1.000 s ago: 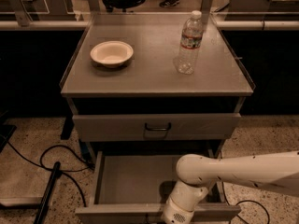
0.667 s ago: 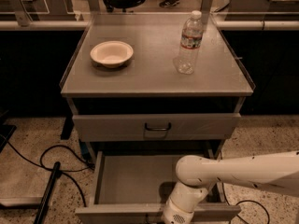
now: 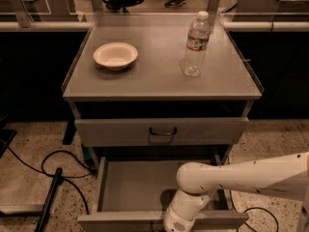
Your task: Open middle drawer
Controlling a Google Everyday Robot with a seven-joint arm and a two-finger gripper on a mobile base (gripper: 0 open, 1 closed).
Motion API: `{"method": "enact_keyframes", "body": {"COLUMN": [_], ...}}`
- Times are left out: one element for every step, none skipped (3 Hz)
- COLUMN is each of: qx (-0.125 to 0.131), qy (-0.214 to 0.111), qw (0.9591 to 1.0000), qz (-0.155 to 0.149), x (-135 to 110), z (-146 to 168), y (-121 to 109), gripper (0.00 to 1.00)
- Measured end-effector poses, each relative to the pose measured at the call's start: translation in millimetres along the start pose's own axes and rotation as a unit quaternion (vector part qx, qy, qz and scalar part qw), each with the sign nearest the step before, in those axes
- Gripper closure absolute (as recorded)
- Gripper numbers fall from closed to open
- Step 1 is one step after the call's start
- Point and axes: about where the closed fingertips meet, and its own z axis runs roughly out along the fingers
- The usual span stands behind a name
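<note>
Arm moved slightly left since a second ago: middle drawer (image 3: 140,185) sits pulled out, hand (image 3: 175,222) low at its front lip.
White arm (image 3: 241,178) comes in from the right. Can't tell if the hand is clamped or apart. Grey tray lies exposed below the closed top drawer (image 3: 162,131), so opening looks basically done; letting go and backing off likely remain.
</note>
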Motion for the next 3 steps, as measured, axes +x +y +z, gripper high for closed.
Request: {"method": "enact_keyframes", "body": {"qx": [0.001,-0.007,-0.014], "qy": [0.005,0.023,0.042], "qw": [1.0000,0.9996,0.9981], "qz": [-0.001,0.015,0.044], "x": [-7.3,-2.5,20.3], "z": [7.1,20.4,25.2], "y": [-10.5,-22.6,-15.0], "gripper": [0.00,0.00,0.00]}}
